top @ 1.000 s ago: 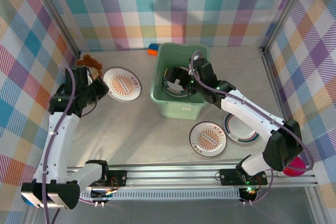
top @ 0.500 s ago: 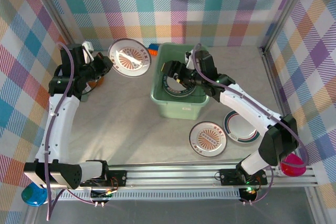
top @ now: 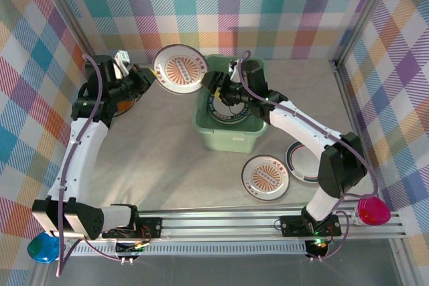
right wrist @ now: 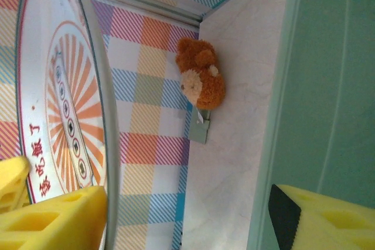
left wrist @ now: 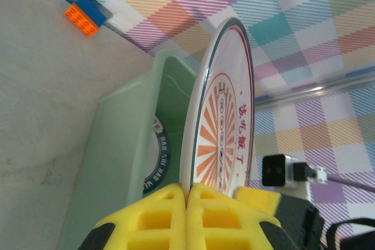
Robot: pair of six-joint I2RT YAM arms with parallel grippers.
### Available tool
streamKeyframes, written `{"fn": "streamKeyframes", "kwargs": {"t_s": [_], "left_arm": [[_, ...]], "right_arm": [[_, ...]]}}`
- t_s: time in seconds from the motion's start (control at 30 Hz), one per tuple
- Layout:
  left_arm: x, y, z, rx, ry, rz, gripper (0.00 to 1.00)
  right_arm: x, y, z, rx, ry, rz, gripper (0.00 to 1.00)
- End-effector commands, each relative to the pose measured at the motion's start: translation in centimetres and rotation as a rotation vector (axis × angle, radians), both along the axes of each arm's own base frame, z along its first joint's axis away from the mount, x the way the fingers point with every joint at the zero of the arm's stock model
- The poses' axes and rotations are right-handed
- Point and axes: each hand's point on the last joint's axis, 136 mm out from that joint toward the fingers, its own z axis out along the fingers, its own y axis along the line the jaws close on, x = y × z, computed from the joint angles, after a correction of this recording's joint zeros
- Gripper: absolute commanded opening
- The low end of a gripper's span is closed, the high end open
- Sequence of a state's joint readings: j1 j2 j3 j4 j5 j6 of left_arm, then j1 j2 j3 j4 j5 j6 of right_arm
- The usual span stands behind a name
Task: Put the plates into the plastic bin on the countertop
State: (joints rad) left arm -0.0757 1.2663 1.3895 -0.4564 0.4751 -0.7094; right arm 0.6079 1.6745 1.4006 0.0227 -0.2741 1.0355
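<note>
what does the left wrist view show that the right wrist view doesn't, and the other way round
Left wrist's own: a small orange-and-blue block by the plaid wall, a teal-rimmed white plate lying in the pale mint-green plastic bin, and the left end effector pinching the rim of the round white plate with an orange sunburst centre.
Right wrist's own: a brown plush toy on the beige marbled countertop, and the right end effector, fingers wide apart.
Shared: the sunburst plate held on edge, the bin's green wall, countertop, plaid walls.
</note>
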Motion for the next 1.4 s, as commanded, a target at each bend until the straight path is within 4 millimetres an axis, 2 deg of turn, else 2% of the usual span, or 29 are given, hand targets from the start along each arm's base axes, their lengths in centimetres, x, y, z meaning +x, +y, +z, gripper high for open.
{"fn": "streamKeyframes", "kwargs": {"t_s": [0.0, 0.13, 0.3, 0.43, 0.53, 0.63, 0.73, 0.77, 0.87, 0.93, 1.0, 1.17, 1.27, 1.37], "left_arm": [[0.2, -1.6, 2.1, -0.051, -0.080, -0.057, 0.00], [0.4, -2.2, 1.4, -0.049, -0.067, -0.073, 0.00], [0.9, -2.8, 0.3, -0.035, -0.043, -0.078, 0.00], [1.4, -4.0, -0.7, -0.016, -0.021, -0.109, 0.00], [1.8, -4.9, -1.3, -0.004, -0.010, -0.130, 0.01], [2.4, -5.5, -1.6, 0.000, -0.006, -0.146, 0.15], [3.1, -6.1, -1.4, -0.003, -0.015, -0.166, 0.44], [3.3, -6.2, -1.3, 0.002, -0.018, -0.166, 0.50], [3.7, -6.0, -0.5, 0.025, -0.053, -0.160, 0.60], [3.7, -5.6, -0.5, 0.062, -0.062, -0.150, 0.62], [3.6, -5.3, -1.4, 0.112, -0.046, -0.151, 0.62], [2.5, -5.0, -5.6, 0.195, 0.037, -0.191, 0.62], [1.7, -5.5, -8.4, 0.201, 0.088, -0.250, 0.62], [0.9, -6.3, -10.9, 0.185, 0.130, -0.311, 0.62]], "right_arm": [[1.3, 0.7, 3.3, 0.091, -0.071, -0.008, 0.70], [1.9, 0.9, 2.5, 0.118, -0.039, -0.027, 0.58], [2.1, -0.1, 1.7, 0.142, 0.012, -0.088, 0.30], [1.8, -1.2, 0.9, 0.147, 0.048, -0.144, 0.16], [1.6, -2.1, 1.1, 0.144, 0.039, -0.180, 0.08], [1.5, -3.4, 1.2, 0.141, 0.034, -0.240, 0.00], [1.5, -4.8, 1.3, 0.149, 0.028, -0.318, 0.00], [1.5, -5.4, 1.6, 0.157, 0.019, -0.347, 0.00], [1.4, -7.2, 2.9, 0.163, -0.042, -0.436, 0.00], [1.1, -8.5, 3.4, 0.154, -0.080, -0.510, 0.00], [0.8, -10.0, 3.7, 0.145, -0.107, -0.593, 0.00], [0.0, -13.3, 1.8, 0.044, -0.067, -0.788, 0.00], [-0.1, -14.1, 0.7, -0.010, -0.049, -0.857, 0.00], [0.2, -14.0, -0.5, -0.044, -0.008, -0.898, 0.00]]}}
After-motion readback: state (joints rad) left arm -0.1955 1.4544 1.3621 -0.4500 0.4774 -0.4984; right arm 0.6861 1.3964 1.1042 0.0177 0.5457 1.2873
